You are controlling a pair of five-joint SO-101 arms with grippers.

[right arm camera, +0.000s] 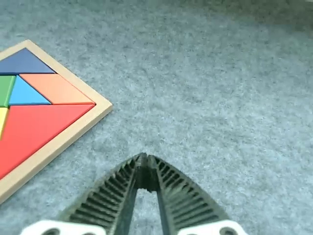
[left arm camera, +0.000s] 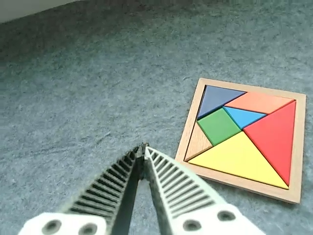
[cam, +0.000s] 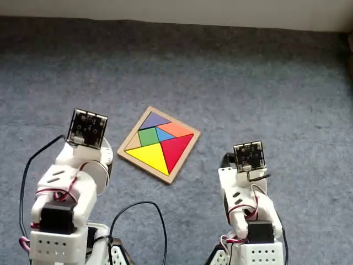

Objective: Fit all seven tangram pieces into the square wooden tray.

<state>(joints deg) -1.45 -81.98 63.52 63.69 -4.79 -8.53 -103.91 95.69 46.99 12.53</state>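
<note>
The square wooden tray [cam: 185, 152] lies turned like a diamond on the grey carpet between the two arms. Inside it I see a yellow triangle [cam: 150, 156], a red triangle [cam: 175, 148], an orange piece [cam: 175, 130], a small blue triangle [cam: 164, 134], a green square [cam: 147, 136], a dark blue-purple triangle [cam: 155, 120] and a wood-coloured triangle [cam: 133, 144]. My left gripper [left arm camera: 143, 149] is shut and empty, off the tray's [left arm camera: 188, 135] side. My right gripper [right arm camera: 143, 159] is shut and empty, near the tray's [right arm camera: 101, 109] corner.
Grey carpet [cam: 248, 77] spreads all around the tray. A pale wall base runs along the far edge [cam: 220, 14]. Black cables [cam: 138, 207] loop near the arm bases at the front.
</note>
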